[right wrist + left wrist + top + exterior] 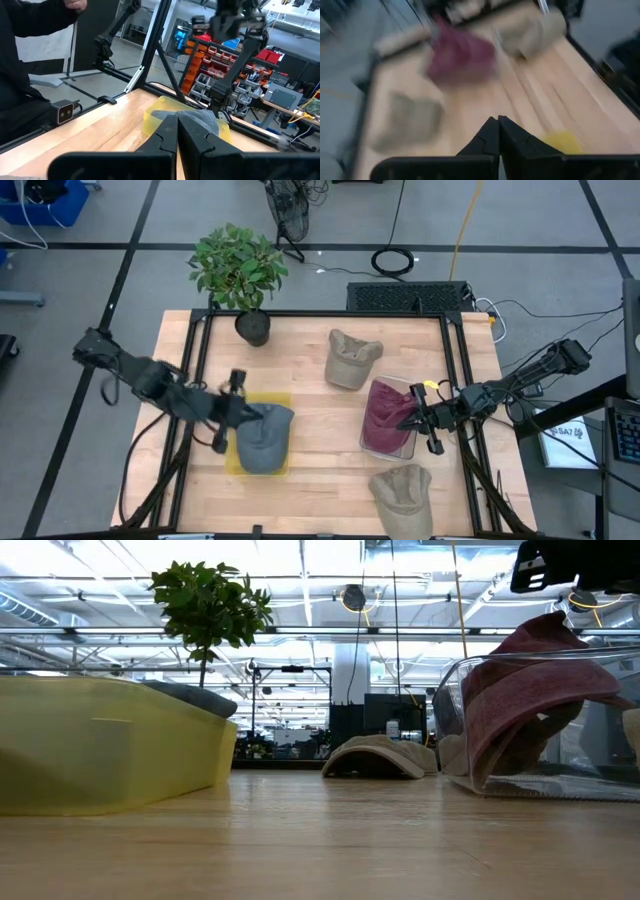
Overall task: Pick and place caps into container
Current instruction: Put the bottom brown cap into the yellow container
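A blue-grey cap (265,438) lies in a yellow container (282,400) at the table's left middle; the low view shows the cap (190,698) rising over the container's rim (110,745). My left gripper (250,414) hangs shut above the container's left side, with nothing between its fingers (498,135). A maroon cap (388,418) sits in a clear container (540,730), draped over its wall. My right gripper (414,420) is shut just above that cap, empty in its wrist view (176,130). One khaki cap (350,358) rests crown up at the far middle, another (403,495) at the near right.
A potted plant (240,270) stands at the table's far left corner. Black frame rails run along the left (195,380) and right (465,380) sides of the table. Bare wood (325,450) lies between the two containers. A person's dark sleeve (30,45) shows beyond the table.
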Action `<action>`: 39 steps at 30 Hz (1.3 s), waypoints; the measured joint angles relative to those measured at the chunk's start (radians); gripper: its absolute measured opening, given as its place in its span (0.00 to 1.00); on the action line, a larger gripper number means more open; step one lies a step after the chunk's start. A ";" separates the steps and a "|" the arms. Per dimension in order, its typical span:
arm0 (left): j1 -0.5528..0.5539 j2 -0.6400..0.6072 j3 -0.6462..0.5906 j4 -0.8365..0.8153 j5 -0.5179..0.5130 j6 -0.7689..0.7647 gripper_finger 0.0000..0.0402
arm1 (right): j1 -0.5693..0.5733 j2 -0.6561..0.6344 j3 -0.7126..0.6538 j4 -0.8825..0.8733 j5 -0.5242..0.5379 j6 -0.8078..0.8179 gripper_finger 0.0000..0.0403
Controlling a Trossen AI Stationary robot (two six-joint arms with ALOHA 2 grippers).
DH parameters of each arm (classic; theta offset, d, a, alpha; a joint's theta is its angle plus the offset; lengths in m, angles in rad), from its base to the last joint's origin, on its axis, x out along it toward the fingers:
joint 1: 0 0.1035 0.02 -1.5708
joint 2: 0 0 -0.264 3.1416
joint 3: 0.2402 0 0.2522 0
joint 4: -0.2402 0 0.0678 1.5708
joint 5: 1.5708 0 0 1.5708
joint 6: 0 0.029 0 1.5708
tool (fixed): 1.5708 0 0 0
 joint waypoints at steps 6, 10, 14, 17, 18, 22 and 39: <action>0.093 -0.172 -0.105 0.198 0.071 0.168 0.01 | 0.000 0.000 0.000 0.003 0.000 -0.004 0.00; 0.166 -0.275 -0.319 0.406 0.137 0.163 0.01 | 0.000 0.000 0.000 0.003 0.000 -0.005 0.00; 0.205 -0.296 -0.568 0.695 0.223 0.142 0.01 | 0.000 0.000 0.000 0.003 0.000 -0.013 0.00; 0.198 -0.295 -0.724 0.944 0.255 0.162 0.00 | 0.000 0.000 0.000 0.003 0.000 -0.012 0.00; 0.194 -0.296 -0.776 1.021 0.255 0.178 0.01 | 0.000 0.000 0.000 0.003 0.000 -0.012 0.00; 0.209 -0.300 -0.922 1.232 0.241 0.171 0.00 | 0.000 0.000 0.000 0.003 0.000 -0.014 0.00; 0.254 -0.305 -0.936 1.205 0.246 0.078 0.01 | 0.000 0.000 0.000 0.011 0.000 -0.022 0.00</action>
